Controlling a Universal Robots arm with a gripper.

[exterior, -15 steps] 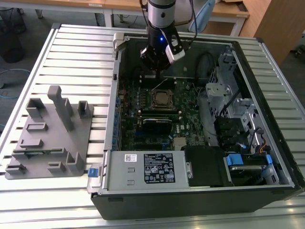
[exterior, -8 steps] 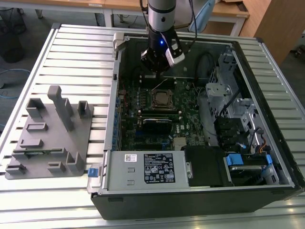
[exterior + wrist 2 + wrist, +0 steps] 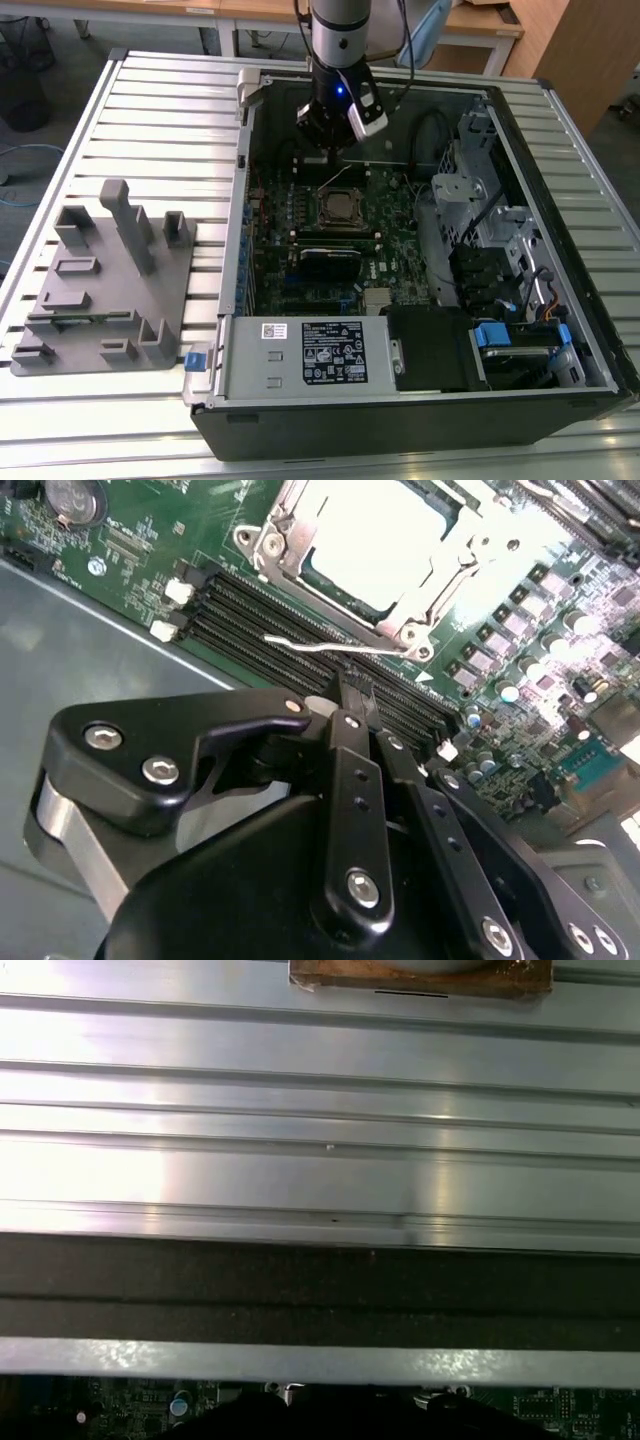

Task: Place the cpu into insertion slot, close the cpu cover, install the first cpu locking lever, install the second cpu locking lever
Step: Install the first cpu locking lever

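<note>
Claw (image 3: 352,688) is pinched narrow, tips together, nothing clearly between them. It sits low over the board (image 3: 150,540), tips right at the thin wire lever (image 3: 305,643) that runs along the socket edge beside the memory slots (image 3: 250,605). Touching or just short of it: can't tell. My read: the tips are closed to make one slim probe for working that lever, since a wide claw wouldn't fit between cover and memory slots.

Cpu (image 3: 375,535) is already in the slot (image 3: 323,208), silver top showing through the window of the cover (image 3: 400,630), which lies flat over it. So seating and cover look done. The lever's free end stands out over the memory slots, so I judge it not latched yet. Which of the two levers this is — can't tell.

Arm (image 3: 340,30) stands vertical in the exterior view, wrist above the socket's far side; that leaves the fingers clear of the case (image 3: 560,200) walls.

Surface: the case lies open on a slatted aluminium table (image 3: 320,1160) — the first wrist view looks across those slats and the case's dark wall. A grey fixture (image 3: 100,290) with posts and pockets sits on the table toward the exterior view's left, well apart from the socket. Power supply (image 3: 320,355) fills the near end of the case.

Room: wooden desks (image 3: 480,20) behind, a wire bin (image 3: 20,70) and a blue cable (image 3: 20,155) on the floor.
</note>
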